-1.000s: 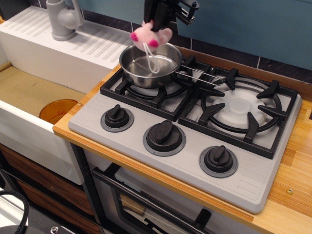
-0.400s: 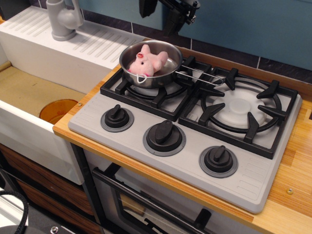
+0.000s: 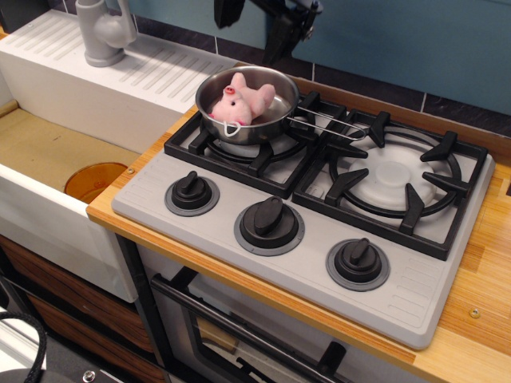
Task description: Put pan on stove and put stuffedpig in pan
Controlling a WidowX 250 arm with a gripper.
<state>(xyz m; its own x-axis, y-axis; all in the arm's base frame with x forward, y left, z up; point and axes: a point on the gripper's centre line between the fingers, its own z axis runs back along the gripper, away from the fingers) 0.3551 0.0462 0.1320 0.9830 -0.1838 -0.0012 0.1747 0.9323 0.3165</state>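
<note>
Pink stuffedpig (image 3: 239,101), one, in one pan (image 3: 209,112) on stove (image 3: 200,219); end effector (image 3: 254,20) wide, empty.

My pan (image 3: 254,112) — small, round, shiny steel — sits on the black grate of the stove's (image 3: 319,239) rear-left burner, its thin wire handle pointing right toward the other burner. The stuffedpig (image 3: 239,100) lies inside it — pale pink, darker snout and feet, its white string loop draped over the near rim.
</note>
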